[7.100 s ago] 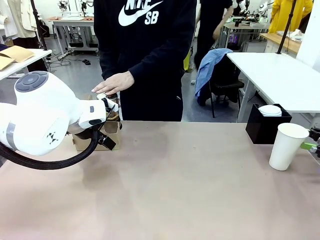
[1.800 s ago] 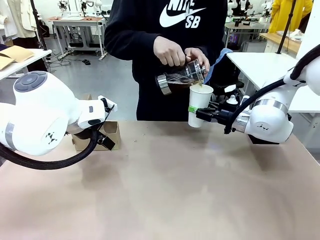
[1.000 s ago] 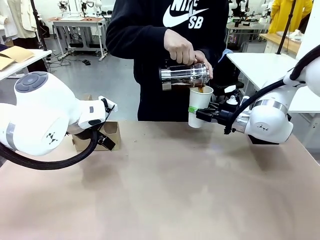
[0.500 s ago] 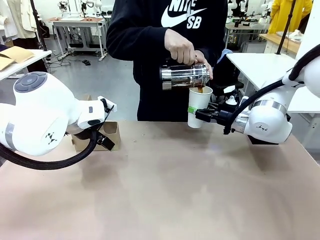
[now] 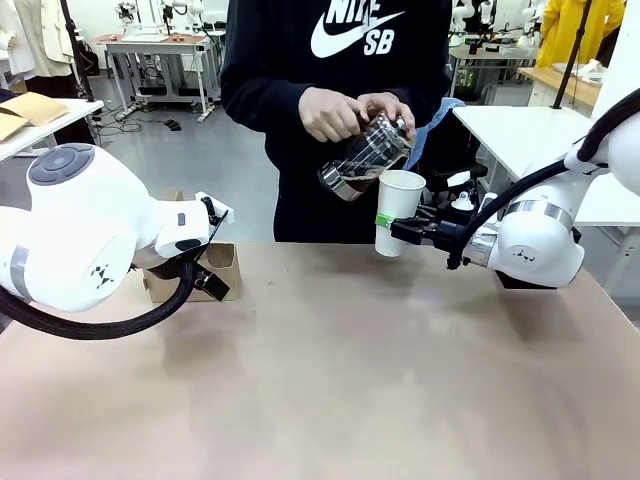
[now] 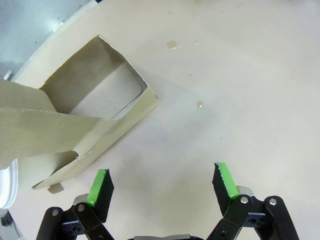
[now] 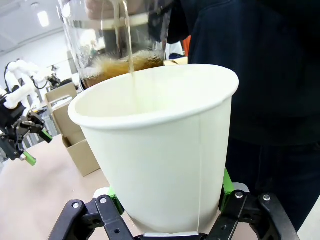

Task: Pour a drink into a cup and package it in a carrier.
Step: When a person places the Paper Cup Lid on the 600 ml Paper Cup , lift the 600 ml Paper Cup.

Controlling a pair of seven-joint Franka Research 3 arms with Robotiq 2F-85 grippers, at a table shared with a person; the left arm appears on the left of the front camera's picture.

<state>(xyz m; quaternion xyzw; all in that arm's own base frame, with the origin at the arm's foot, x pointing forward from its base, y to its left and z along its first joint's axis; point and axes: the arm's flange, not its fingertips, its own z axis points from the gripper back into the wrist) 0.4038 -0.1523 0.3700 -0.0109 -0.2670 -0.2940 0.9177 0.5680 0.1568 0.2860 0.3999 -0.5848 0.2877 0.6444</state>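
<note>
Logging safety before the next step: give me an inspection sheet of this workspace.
Surface: beige table, small droplets near the carrier.
Job's things: cup upright; jug of drink tilted in person's hands; carrier at far left.
Clutter: white object by carrier, unidentifiable.
Hands: left hand open beside carrier; right hand shut on cup.
Cables: black hose under left arm.
Surroundings: white table behind.

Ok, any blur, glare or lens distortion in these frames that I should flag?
Front view: even light, sharp, soft shadows on the table. Right wrist view: the cup looms large close to the lens, with glints on the glass jug behind it. Left wrist view: crisp, the carrier shading its own pocket.
</note>
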